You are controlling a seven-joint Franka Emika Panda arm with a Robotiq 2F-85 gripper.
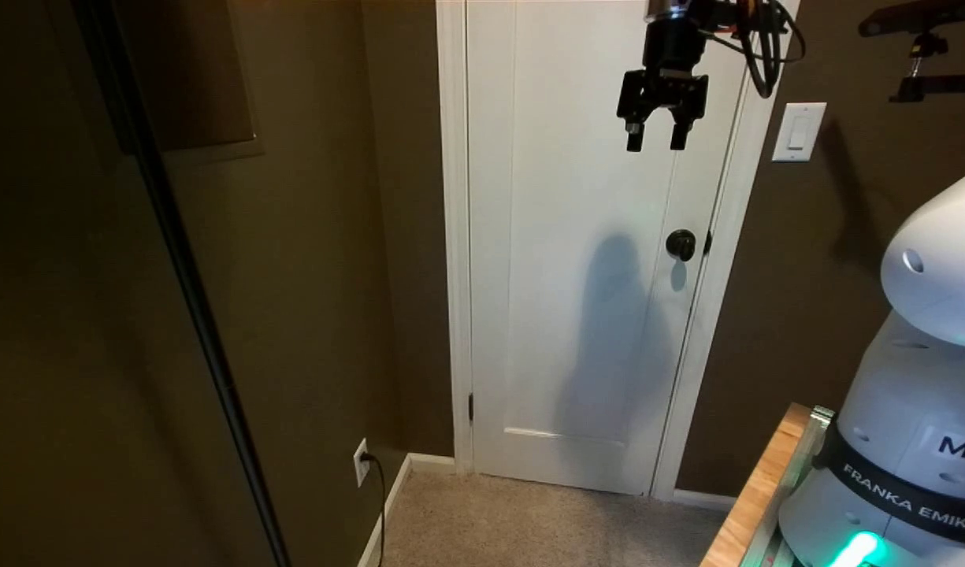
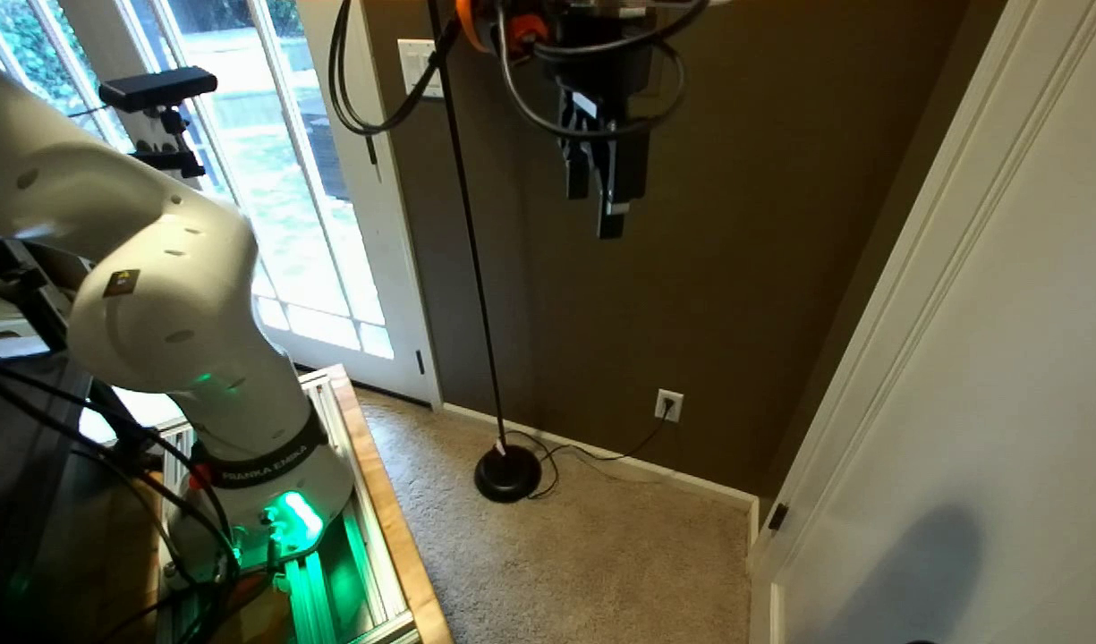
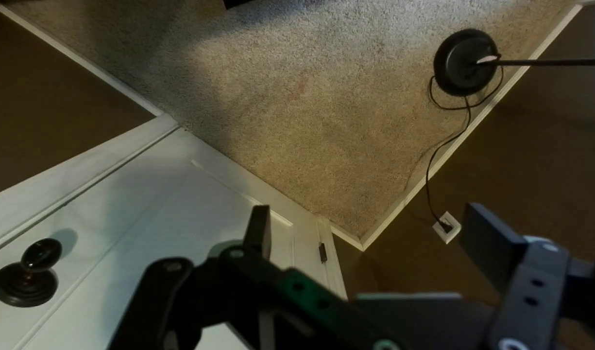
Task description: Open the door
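The white door [image 1: 569, 197] stands closed in an exterior view, the gripper [image 1: 657, 140] in front of it pointing down, spread apart and holding nothing. The knob [image 1: 681, 245] is lower and untouched – coming down without turning to face it could jar the gripper against it, and a weak pinch on that rounded surface would likely slip in the twist

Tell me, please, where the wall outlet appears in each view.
In an exterior view, the outlet: low, left of centre.
In an exterior view, the outlet: lower half, right of centre.
In the wrist view, the outlet: right half, below mid-height.
Shared landmark: the solid white door, right of the outlet in both exterior views, left of it in the wrist view.
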